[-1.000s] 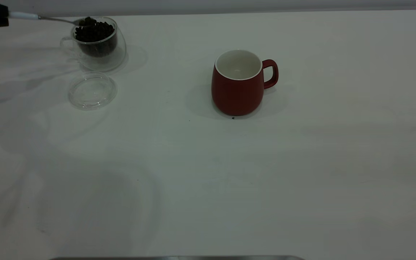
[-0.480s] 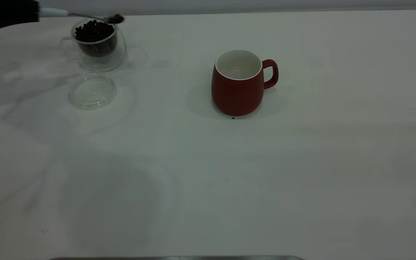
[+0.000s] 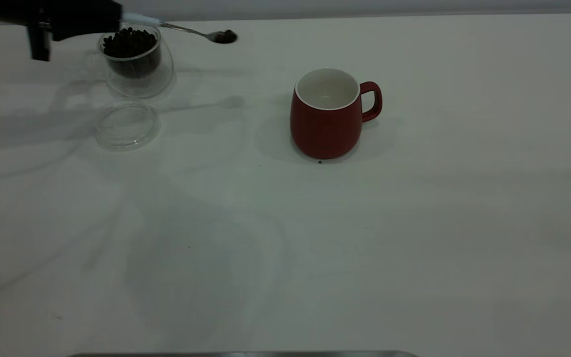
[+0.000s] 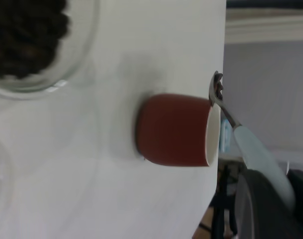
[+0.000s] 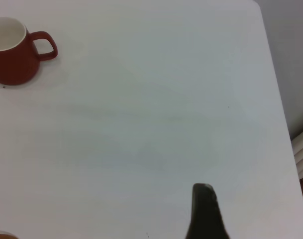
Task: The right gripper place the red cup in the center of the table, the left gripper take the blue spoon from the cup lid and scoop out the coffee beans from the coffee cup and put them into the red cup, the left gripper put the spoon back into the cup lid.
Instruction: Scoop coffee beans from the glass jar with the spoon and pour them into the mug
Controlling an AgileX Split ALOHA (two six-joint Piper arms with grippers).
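Left gripper [image 3: 112,19] is clamped on the pale handle of the blue spoon [image 3: 186,29], holding it in the air between the coffee cup [image 3: 137,59] and the red cup [image 3: 328,115]. Spoon bowl carries a few coffee beans [image 3: 225,34], stem roughly level.

Handling notes, my read:
- Spoon is light and stiff, and the grip at the handle end is the right spot. Long lever though, so any wrist roll tips the bowl.
- Beans are loose, hard and rolly. Nothing keeps them in but a shallow bowl, so they need a level, smooth carry.
- Red cup looks like heavy ceramic, wide mouth, stable near table [image 3: 414,248] centre. Easy target; the rim could catch the stem.
- Coffee cup is glass, fragile, heaped with beans. Cup lid [image 3: 127,124] sits just in front of it, empty, thin glass, likely slides if nudged.

Right gripper [image 5: 205,211] is parked well off from the red cup, over bare table. Only a dark tip shows, but its fingers are open.
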